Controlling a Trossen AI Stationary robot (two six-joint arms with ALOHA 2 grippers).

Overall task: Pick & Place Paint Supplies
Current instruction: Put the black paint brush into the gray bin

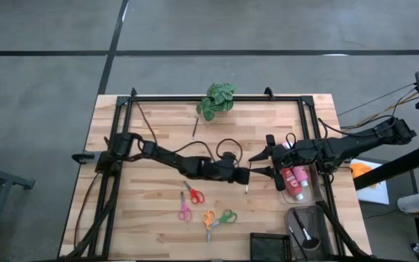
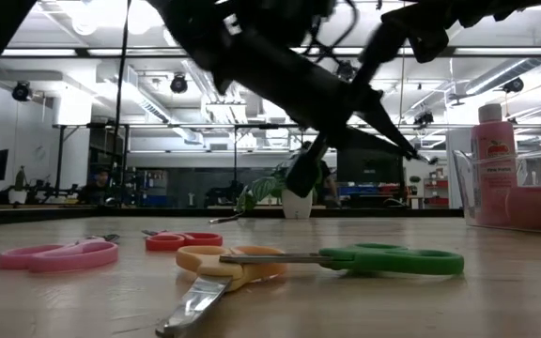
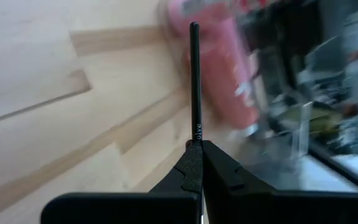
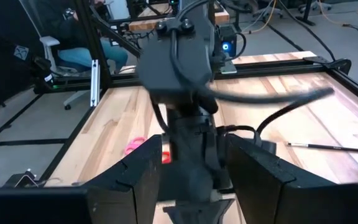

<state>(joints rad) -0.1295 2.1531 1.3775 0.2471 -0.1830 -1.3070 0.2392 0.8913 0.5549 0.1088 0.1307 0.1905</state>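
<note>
Centrally, we see the left gripper [image 3: 197, 146] clamped on a thin dark brush [image 3: 195, 81]. At three o'clock, the right gripper [image 1: 262, 164] stands apart, facing it, beside pink bottles [image 1: 291, 178].

The closed left gripper [image 1: 243, 175], pinching a thin dark-handled brush [image 3: 195, 81], meets the spread right gripper [image 1: 266, 161] at mid-table; the clear plastic bin [image 1: 310, 191] holding red and pink squeeze bottles [image 1: 293, 180] lies just beyond it, four plastic-handled scissors [image 1: 204, 207] near its front, the green leafy plant [image 1: 216, 100] behind.
</note>
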